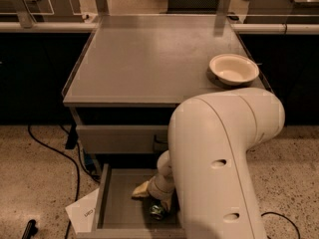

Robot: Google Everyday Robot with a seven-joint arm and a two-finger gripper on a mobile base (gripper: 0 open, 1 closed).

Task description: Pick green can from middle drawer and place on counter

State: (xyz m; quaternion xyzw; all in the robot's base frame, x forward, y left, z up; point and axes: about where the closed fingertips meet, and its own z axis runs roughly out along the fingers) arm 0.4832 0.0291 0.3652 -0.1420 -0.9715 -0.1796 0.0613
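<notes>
The middle drawer (119,208) stands pulled open at the bottom of the view, a grey tray below the counter (154,59). The green can (157,211) lies on the drawer floor near its middle; only a small shiny part shows. My gripper (152,200) reaches down into the drawer, right over the can, at the end of the big white arm (224,163) that fills the lower right. A pale yellow finger of the gripper is to the left of the can.
A white bowl (233,69) sits on the counter's right side. A closed grey drawer front (119,138) is above the open drawer. A white paper (84,213) and black cables (55,153) lie on the speckled floor at left. A glass rail runs behind the counter.
</notes>
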